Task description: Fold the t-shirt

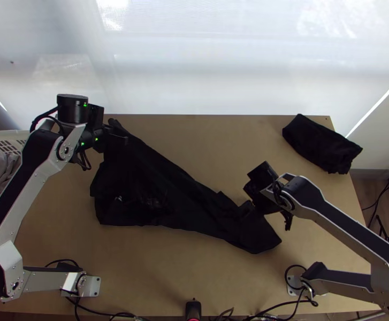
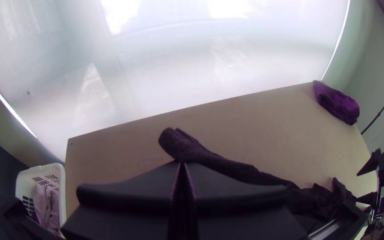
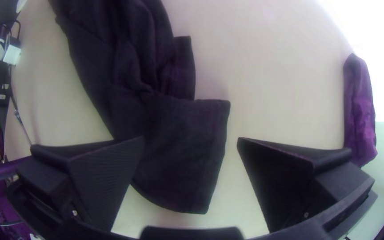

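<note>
We clamp the t-shirt [image 1: 157, 182] at its far-left end with the left gripper [image 1: 120, 139]; our right gripper [image 1: 266, 212], fingers apart, overhangs the right end.

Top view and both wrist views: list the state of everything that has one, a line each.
T-shirt: unfolded into no neat shape, rumpled and strung out across the table
Left gripper: fingers shut on the shirt's far left end
Right gripper: fingers open over the shirt's other end
Dark cloth: in a compact bundle at the table's far right corner
Basket: open-topped, with cloth inside
</note>
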